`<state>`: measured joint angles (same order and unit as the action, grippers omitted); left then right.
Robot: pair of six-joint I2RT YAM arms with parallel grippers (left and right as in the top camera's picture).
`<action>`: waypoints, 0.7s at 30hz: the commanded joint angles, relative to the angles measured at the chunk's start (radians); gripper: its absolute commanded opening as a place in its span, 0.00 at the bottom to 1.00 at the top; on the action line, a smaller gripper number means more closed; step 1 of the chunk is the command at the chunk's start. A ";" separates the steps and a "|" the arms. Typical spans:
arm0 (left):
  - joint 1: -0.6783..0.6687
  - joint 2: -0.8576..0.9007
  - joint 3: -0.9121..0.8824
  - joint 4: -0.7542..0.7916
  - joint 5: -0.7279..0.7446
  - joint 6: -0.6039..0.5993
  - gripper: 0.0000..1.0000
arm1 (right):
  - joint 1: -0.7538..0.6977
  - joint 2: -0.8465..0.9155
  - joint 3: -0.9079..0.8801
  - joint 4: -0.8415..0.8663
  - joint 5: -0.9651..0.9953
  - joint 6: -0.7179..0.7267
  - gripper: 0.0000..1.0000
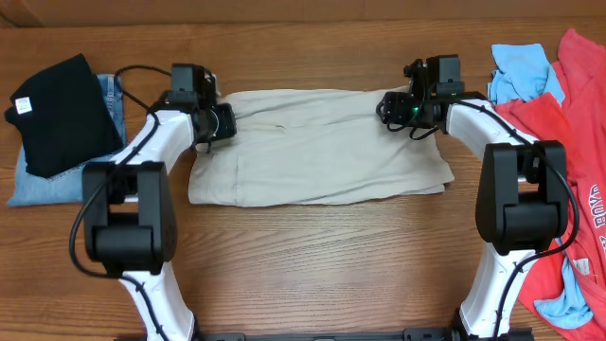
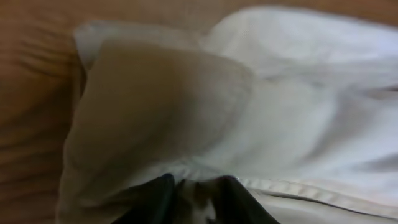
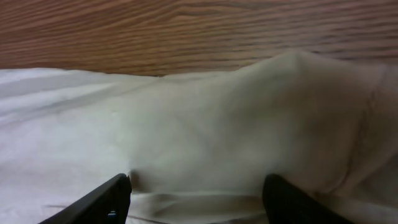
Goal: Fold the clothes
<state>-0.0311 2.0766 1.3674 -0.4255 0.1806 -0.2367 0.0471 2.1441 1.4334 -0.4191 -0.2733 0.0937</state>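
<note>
The pale beige trousers [image 1: 317,147] lie folded in a flat rectangle across the middle of the table. My left gripper [image 1: 222,123] is at their far left corner. In the left wrist view its fingers [image 2: 198,186] are closing on a fold of the trousers [image 2: 249,118] at a seam. My right gripper [image 1: 390,106] is at the far right corner. In the right wrist view its fingers [image 3: 198,190] are spread wide over the trousers [image 3: 205,130], pressing down on the cloth with nothing pinched.
A black garment [image 1: 62,114] lies on folded blue jeans [image 1: 43,185] at the far left. A heap of red clothes [image 1: 578,161] and light blue clothes [image 1: 523,71] lies at the right edge. Bare wood table [image 1: 312,265] lies in front.
</note>
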 commanded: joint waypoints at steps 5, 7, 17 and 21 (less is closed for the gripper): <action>0.025 0.084 -0.003 -0.013 -0.050 -0.014 0.28 | -0.064 0.026 -0.022 -0.061 0.267 0.034 0.72; 0.034 0.084 -0.003 -0.013 -0.065 -0.014 0.27 | -0.067 0.026 -0.022 -0.068 0.307 0.035 0.72; 0.117 0.083 -0.003 -0.034 -0.015 0.003 0.27 | -0.100 0.021 -0.019 -0.129 0.494 0.128 0.72; 0.121 0.071 -0.003 -0.037 0.003 0.013 0.25 | -0.101 -0.018 0.008 -0.161 0.493 0.128 0.75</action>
<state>0.0360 2.0922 1.3819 -0.4389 0.2913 -0.2333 -0.0307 2.1277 1.4456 -0.5529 0.1051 0.1944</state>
